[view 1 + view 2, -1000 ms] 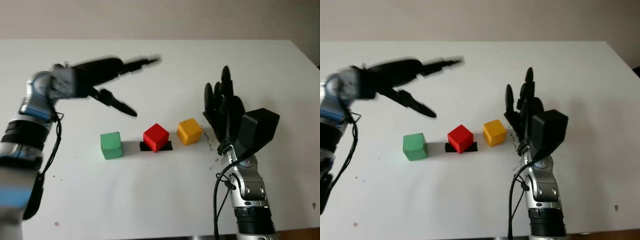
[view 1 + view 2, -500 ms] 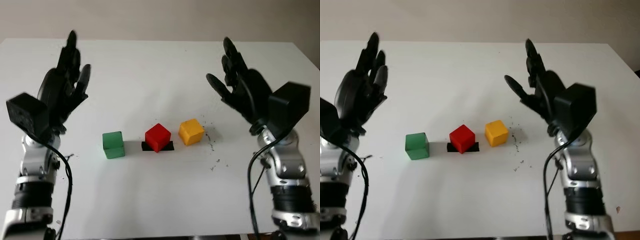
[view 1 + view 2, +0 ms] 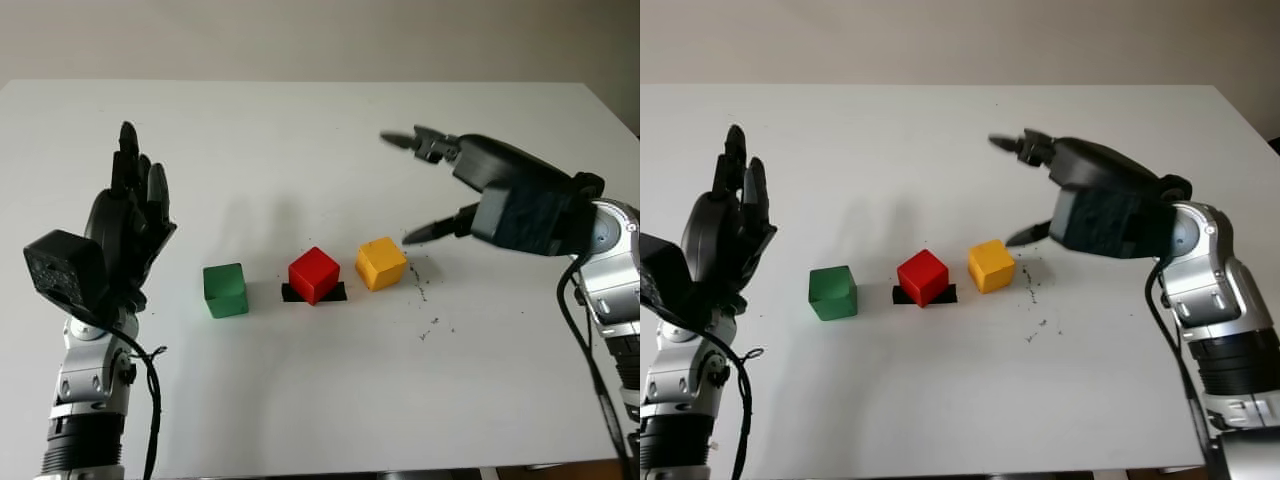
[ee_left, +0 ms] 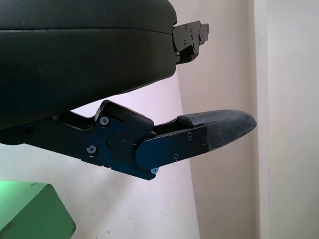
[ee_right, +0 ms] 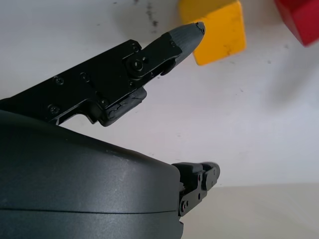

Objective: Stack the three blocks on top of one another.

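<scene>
**Operator:** Right, I have three blocks in a row near the middle of the white table (image 3: 320, 400), all of them sitting on the surface and none stacked. On the left is the green block (image 3: 224, 290), in the middle the red block (image 3: 314, 274), on the right the yellow block (image 3: 380, 263).

**Supervisor:** Are they touching each other?

**Operator:** No, each stands apart from its neighbour. The red block sits on a small black patch (image 3: 335, 292) that pokes out from under it on the near side. I see a scatter of dark specks (image 3: 428, 300) on the table just right of the yellow block.

**Supervisor:** Where is your right hand?

**Operator:** My right hand (image 3: 425, 185) is above the table, right of and slightly beyond the yellow block, reaching leftward. It is open and holds nothing. One finger points left on the far side, and the lower fingertip (image 3: 412, 235) hangs well above the table, higher than the yellow block; it doesn't touch it. From the right wrist view, that fingertip (image 5: 192, 31) lines up with the corner of the yellow block (image 5: 222, 32).

**Supervisor:** And the left?

**Operator:** My left hand (image 3: 130, 215) is raised at the left of the scene, left of the green block and apart from it, also open and carrying nothing. The left wrist view catches a corner of the green block (image 4: 30, 211).
</scene>
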{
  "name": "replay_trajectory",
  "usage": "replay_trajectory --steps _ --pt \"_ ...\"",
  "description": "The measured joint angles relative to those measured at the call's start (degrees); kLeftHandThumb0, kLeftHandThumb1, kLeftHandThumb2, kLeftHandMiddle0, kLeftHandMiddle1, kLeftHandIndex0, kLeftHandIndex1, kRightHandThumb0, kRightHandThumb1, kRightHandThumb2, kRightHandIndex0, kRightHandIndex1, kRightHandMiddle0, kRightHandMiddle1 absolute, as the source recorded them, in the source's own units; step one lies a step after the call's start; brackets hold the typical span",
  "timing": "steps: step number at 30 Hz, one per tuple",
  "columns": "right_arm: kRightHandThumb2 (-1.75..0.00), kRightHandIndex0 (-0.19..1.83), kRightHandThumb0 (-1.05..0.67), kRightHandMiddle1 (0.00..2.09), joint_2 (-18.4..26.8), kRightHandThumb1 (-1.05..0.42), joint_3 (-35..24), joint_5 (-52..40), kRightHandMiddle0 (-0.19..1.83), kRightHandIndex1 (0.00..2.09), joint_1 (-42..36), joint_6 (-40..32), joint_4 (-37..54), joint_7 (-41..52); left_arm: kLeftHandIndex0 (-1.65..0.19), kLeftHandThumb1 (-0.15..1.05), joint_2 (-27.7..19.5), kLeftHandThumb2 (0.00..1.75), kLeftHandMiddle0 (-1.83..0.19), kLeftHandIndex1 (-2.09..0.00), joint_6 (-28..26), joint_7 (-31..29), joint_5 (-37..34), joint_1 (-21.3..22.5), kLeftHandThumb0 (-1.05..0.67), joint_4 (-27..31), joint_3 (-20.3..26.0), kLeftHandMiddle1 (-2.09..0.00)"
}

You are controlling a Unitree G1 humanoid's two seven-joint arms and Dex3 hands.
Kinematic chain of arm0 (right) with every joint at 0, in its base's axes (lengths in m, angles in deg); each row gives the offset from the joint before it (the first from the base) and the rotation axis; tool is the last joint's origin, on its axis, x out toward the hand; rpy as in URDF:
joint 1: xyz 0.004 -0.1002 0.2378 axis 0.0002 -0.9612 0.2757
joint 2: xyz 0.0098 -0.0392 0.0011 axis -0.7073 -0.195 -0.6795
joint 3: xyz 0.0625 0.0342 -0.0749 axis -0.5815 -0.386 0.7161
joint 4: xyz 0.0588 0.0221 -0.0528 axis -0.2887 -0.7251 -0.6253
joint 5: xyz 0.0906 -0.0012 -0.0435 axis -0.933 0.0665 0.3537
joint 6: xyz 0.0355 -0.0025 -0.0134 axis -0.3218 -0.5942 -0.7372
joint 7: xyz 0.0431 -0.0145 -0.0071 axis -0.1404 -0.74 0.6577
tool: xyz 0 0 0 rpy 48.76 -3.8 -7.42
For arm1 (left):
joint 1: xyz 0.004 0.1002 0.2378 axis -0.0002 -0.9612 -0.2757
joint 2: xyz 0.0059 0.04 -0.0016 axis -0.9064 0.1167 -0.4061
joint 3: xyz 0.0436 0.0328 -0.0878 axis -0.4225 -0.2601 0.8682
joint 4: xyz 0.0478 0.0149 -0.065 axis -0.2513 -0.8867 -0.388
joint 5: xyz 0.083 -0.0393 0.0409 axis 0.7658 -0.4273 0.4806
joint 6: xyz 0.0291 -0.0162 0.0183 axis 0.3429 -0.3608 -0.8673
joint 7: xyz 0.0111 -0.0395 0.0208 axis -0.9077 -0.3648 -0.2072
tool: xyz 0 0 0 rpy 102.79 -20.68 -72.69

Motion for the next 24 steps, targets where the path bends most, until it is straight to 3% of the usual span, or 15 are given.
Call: replay_trajectory --steps 9,24 --pt "-0.07 0.06 -0.78 0.08 0.94 -0.83 2.74 5.55 0.36 0.07 0.46 6.13 0.09 0.44 0.19 1.05 -0.09 0.67 0.19 0.00 0.09 -0.68 0.11 0.41 -0.78 -0.01 0.02 0.00" --pt "-0.05 0.06 -0.72 0.08 -0.02 -0.85 5.75 7.75 0.42 0.06 0.06 11.52 -4.65 -1.93 0.19 1.05 -0.08 0.66 0.19 -0.02 0.62 -0.95 1.14 0.98 -0.76 -0.02 -0.60 0.00"
